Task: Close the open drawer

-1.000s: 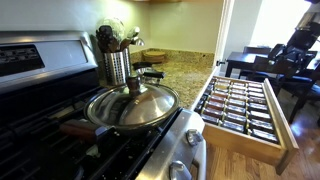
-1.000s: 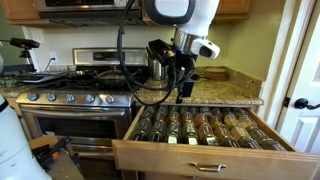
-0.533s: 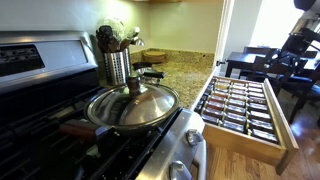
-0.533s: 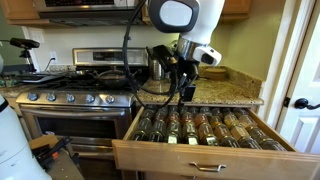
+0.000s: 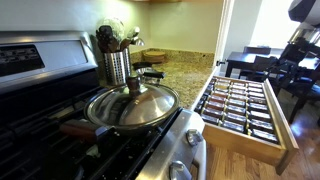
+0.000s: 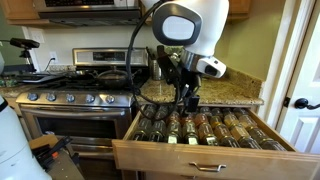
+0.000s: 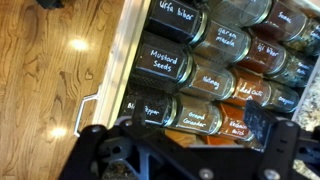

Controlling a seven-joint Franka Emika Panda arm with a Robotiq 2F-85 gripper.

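Kitchen scene. The drawer, wide and shallow in light wood, sits just beside the stove, under the granite counter, and is pulled fully out. Its long axis runs parallel w/ the stove front. Its plain front faces out into the room, away from the counter.

Rows of dark spice jars lie inside. In the wrist view one hand-lettered label reads "Mustard Seeds"; "Nutmeg" approx. legible, several of the rest readable too.

A metal handle is on the drawer front. Bare wood floor lies beyond that front edge.

The gripper hangs over the jars near the middle of the drawer's width, fingers spread apart w/ nothing between them.
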